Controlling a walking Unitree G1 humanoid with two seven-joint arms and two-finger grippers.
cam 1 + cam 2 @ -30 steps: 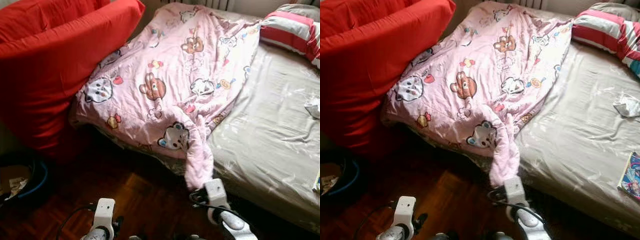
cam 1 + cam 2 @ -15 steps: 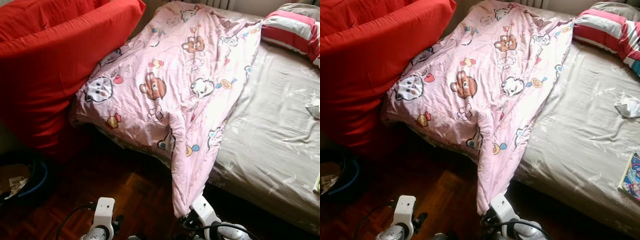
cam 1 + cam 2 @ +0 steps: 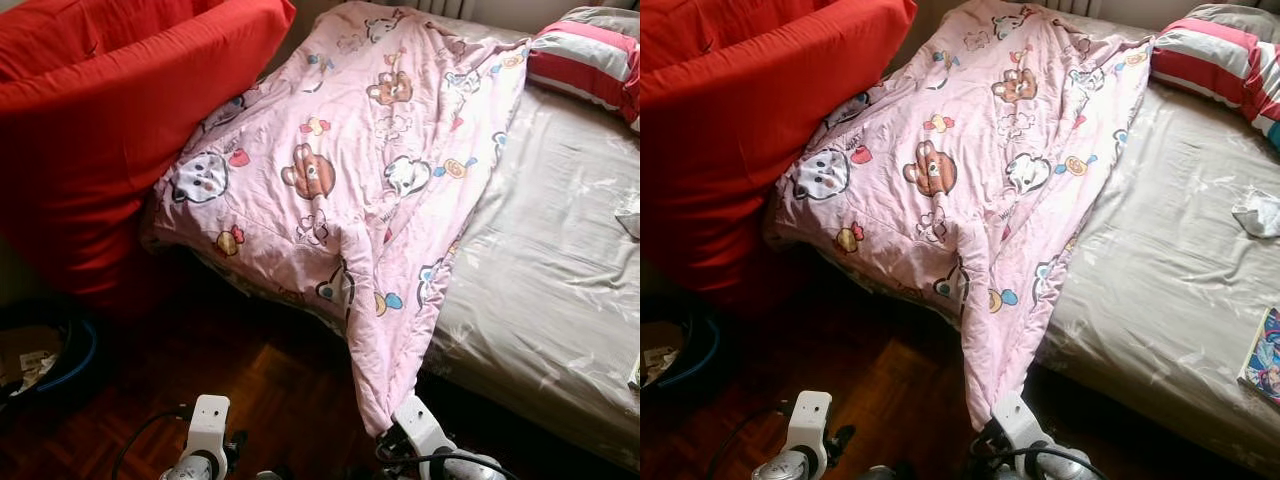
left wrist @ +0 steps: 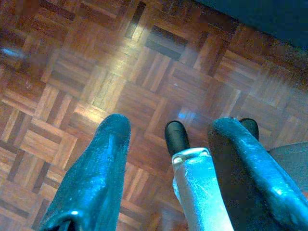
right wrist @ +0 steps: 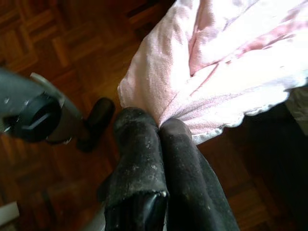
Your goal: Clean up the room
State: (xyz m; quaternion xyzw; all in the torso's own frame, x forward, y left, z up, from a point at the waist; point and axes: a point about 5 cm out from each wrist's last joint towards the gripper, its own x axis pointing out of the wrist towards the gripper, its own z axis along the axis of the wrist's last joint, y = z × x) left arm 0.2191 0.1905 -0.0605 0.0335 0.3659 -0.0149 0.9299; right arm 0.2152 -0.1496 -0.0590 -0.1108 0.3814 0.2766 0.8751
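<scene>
A pink quilt [image 3: 370, 150] with cartoon animals lies spread across the left half of the bed [image 3: 560, 270]. One corner of it hangs over the bed's near edge toward the wooden floor. My right gripper [image 5: 159, 127] is shut on that hanging corner [image 5: 192, 82], low in front of the bed; its wrist [image 3: 420, 430] sits just under the fabric. My left gripper [image 4: 168, 132] is open above the parquet floor with nothing between its fingers; its wrist [image 3: 208, 420] is low at my left.
A big red cushion [image 3: 110, 130] leans against the bed's left side. A striped pillow [image 3: 590, 60] lies at the bed's head, a crumpled white tissue [image 3: 1258, 212] and a colourful book [image 3: 1262, 368] on the sheet at right. A dark bin with a blue rim [image 3: 50, 350] stands on the floor at left.
My right gripper pulled the quilt corner down and toward me off the bed's edge, stretching the bunched corner into a long flap. The left arm stayed still.
</scene>
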